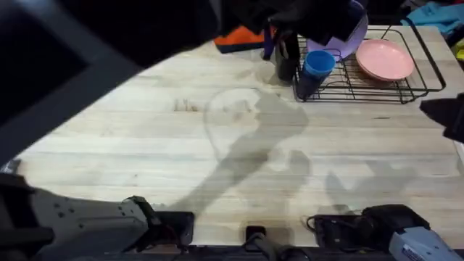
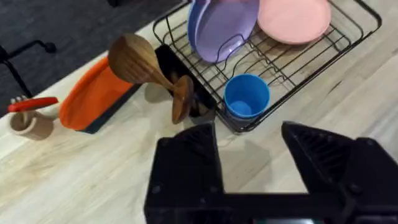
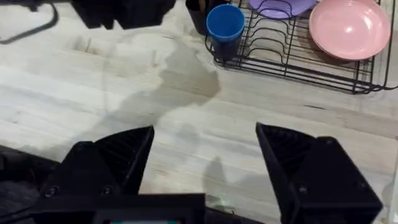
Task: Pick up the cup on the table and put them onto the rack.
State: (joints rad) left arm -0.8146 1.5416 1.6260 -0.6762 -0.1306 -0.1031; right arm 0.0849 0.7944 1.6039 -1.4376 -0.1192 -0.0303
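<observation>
From overhead I see the left arm [image 1: 94, 43] only as a large dark blur, covering the purple plate's [image 1: 346, 32] upper part and the rack's [image 1: 406, 76] far left corner. Beyond my left fingers [image 2: 186, 168], the pink plate [image 2: 295, 18] is cut by the frame edge. Past my right fingers [image 3: 112, 162], a dark container [image 3: 198, 15] beside the blue cup [image 3: 225, 25] is cropped; I can't identify it.

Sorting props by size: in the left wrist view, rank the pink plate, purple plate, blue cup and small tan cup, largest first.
1. Purple plate and pink plate: look alike, both cut off by the frame, so unranked.
2. Blue cup.
3. Small tan cup, though it sits farther off, so this last ranking is unsure.
</observation>
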